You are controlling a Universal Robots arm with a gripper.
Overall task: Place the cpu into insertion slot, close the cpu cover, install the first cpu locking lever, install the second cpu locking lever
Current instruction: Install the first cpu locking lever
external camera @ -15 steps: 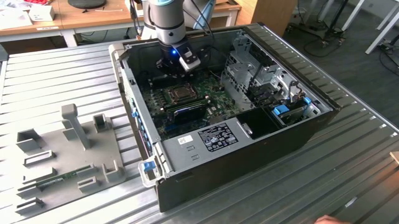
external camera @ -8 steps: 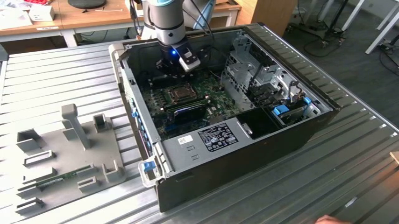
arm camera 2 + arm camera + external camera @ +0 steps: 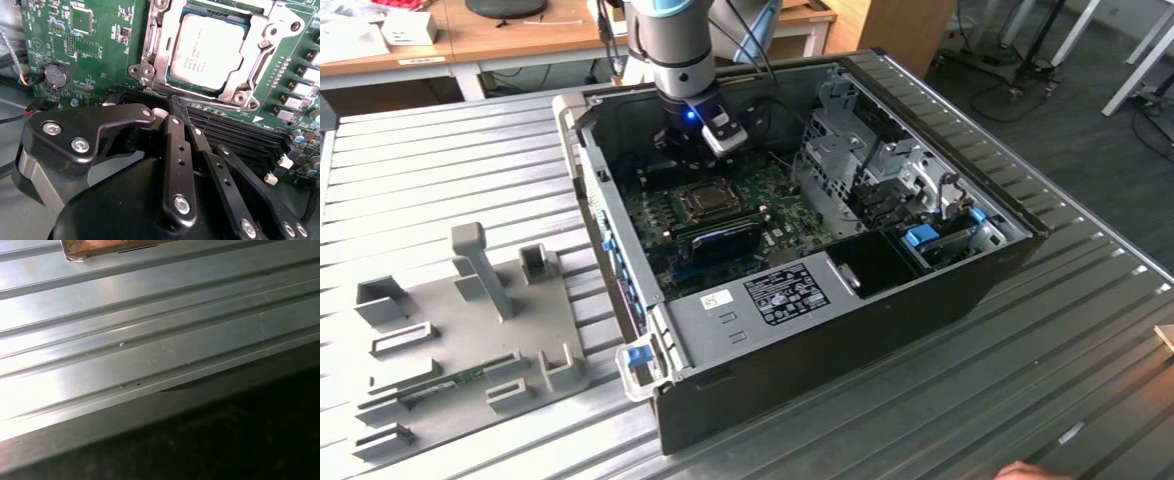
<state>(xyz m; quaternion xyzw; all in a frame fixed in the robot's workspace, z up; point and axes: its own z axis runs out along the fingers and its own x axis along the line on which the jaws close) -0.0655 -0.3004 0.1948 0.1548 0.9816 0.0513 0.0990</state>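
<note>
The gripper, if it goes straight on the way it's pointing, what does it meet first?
Probably the black memory slots beside the near edge of the cpu cover: in the second wrist view the gripper hangs over them, though depth is unclear.

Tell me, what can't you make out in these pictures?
Exterior view: the insertion slot is too small to tell whether it is latched.
Second wrist view: the gripper hides the board under it; the cpu cover is cut off at the picture's edge.
First wrist view: a brown object is cut off; the dark foreground is blurred.
</note>
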